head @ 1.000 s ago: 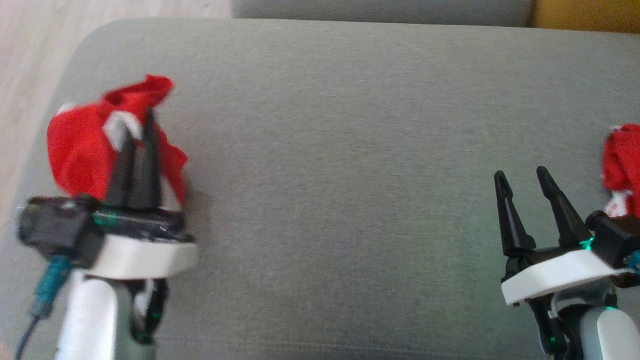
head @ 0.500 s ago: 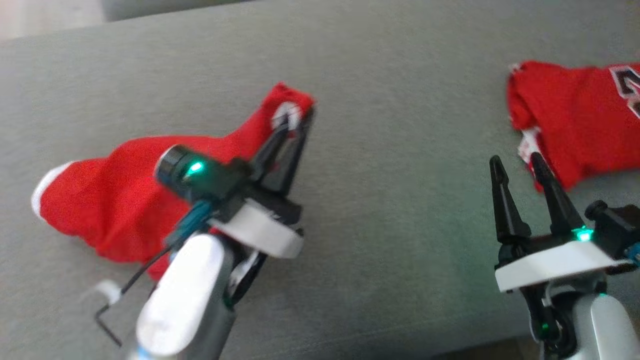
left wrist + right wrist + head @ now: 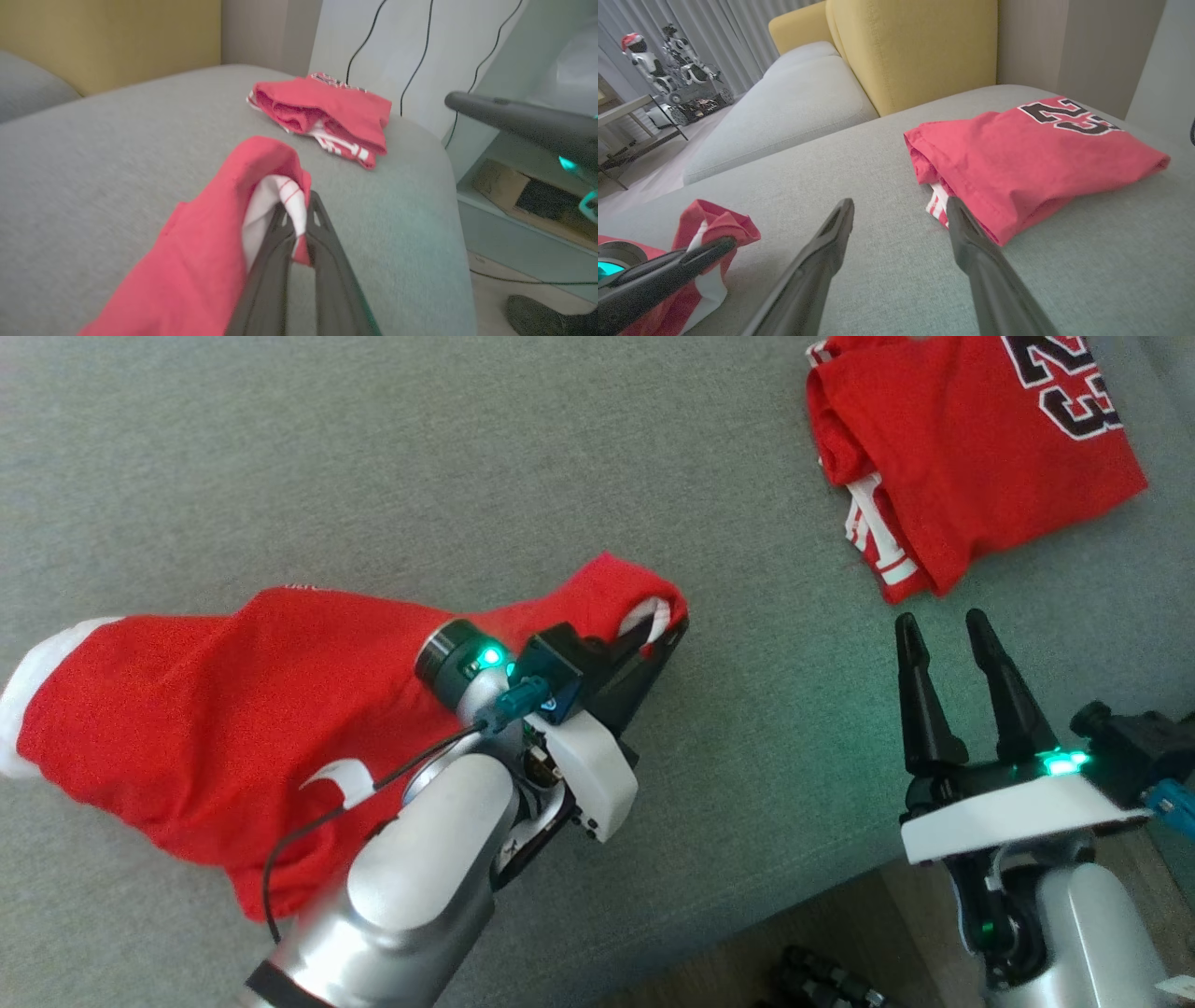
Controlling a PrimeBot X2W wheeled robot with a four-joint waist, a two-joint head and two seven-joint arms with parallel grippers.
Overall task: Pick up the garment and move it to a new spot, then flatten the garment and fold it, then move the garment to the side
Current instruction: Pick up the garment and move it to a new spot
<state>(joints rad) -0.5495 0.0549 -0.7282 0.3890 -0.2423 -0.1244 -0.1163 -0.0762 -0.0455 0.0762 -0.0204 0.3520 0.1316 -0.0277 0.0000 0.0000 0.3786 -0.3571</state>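
The garment (image 3: 233, 709) is red with white trim and lies stretched out across the grey cushion (image 3: 467, 448). My left gripper (image 3: 667, 630) is shut on its right-hand end, pinching a fold of red cloth and white striped lining (image 3: 285, 196) between the fingertips (image 3: 299, 212). That lifted end (image 3: 714, 224) rises a little off the cushion. My right gripper (image 3: 938, 621) hovers open and empty over the cushion's front right part, its fingers (image 3: 831, 242) wide apart.
A folded red garment with the number 23 (image 3: 971, 448) lies at the cushion's far right, just beyond my right gripper. The cushion's front edge drops to a wooden floor (image 3: 822, 915). A yellow sofa back (image 3: 915, 46) stands behind, and cables (image 3: 416, 56) hang beside it.
The head view has swung right and down. The garment hung bunched at the cushion's left edge; my left gripper has dragged it rightward, spreading it out. The right gripper stays open.
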